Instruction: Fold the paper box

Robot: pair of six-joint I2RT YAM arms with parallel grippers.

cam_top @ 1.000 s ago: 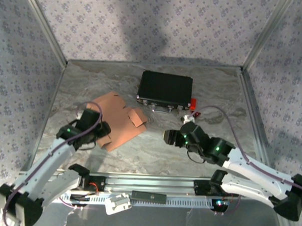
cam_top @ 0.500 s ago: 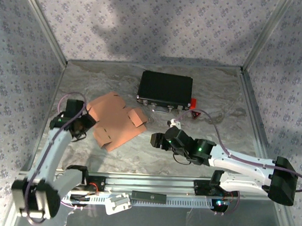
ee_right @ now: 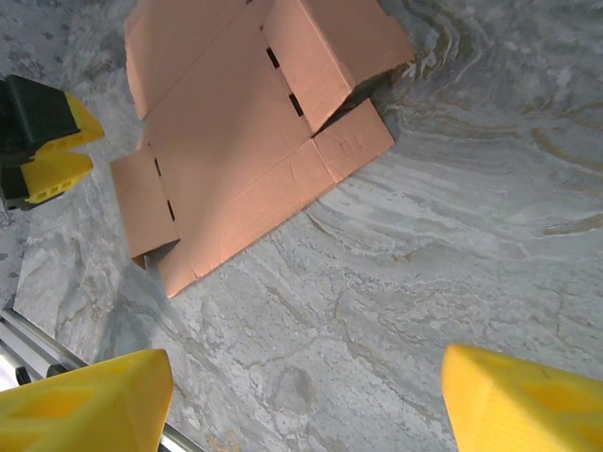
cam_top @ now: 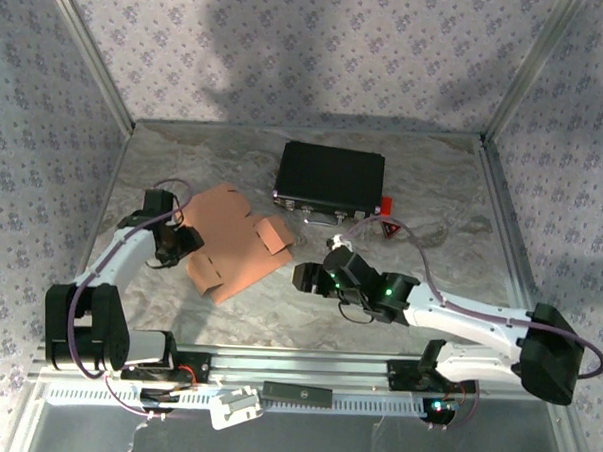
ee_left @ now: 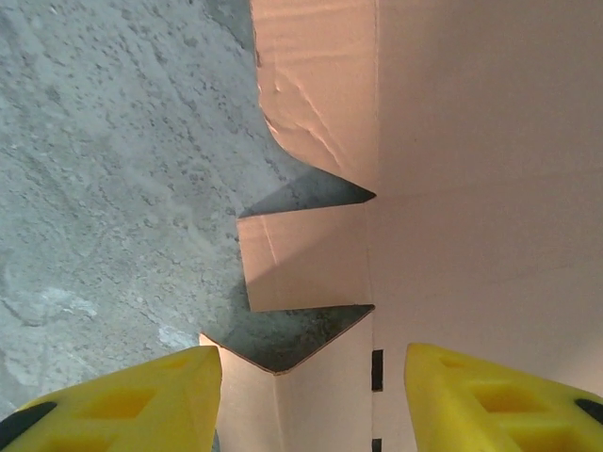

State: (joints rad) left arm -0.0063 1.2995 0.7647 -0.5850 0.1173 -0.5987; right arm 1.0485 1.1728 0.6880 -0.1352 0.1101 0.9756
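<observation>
**Top view.** Your box point(cam_top: 231, 245) lies as a flat salmon sheet on the marble table point(cam_top: 439, 282). It sits left of centre, in front of the black case point(cam_top: 331, 175) and apart from it. One flap point(cam_top: 274, 233) at the sheet's right end stands raised off the table, and another at its near left edge is bent up too. Your left gripper point(cam_top: 186, 241) sits at the sheet's left edge. Your right gripper point(cam_top: 301, 278) hangs over bare table just right of the sheet, pointing toward it.

**Left wrist view.** The left gripper point(ee_left: 311, 395) is released, its yellow fingers point(ee_left: 141, 395) standing apart. Between them you look down on the box's point(ee_left: 471, 188) notched edge, where a short side flap point(ee_left: 301, 259) meets the table point(ee_left: 113, 188). Whether a finger touches the card you cannot tell.

**Right wrist view.** The right gripper point(ee_right: 301, 395) is released too, its jaws wide with only table point(ee_right: 396, 282) between them. Ahead of it lies the box point(ee_right: 226, 160), one raised flap point(ee_right: 330, 56) casting a shadow. The left gripper point(ee_right: 71, 151) stands at the sheet's left edge.
</observation>
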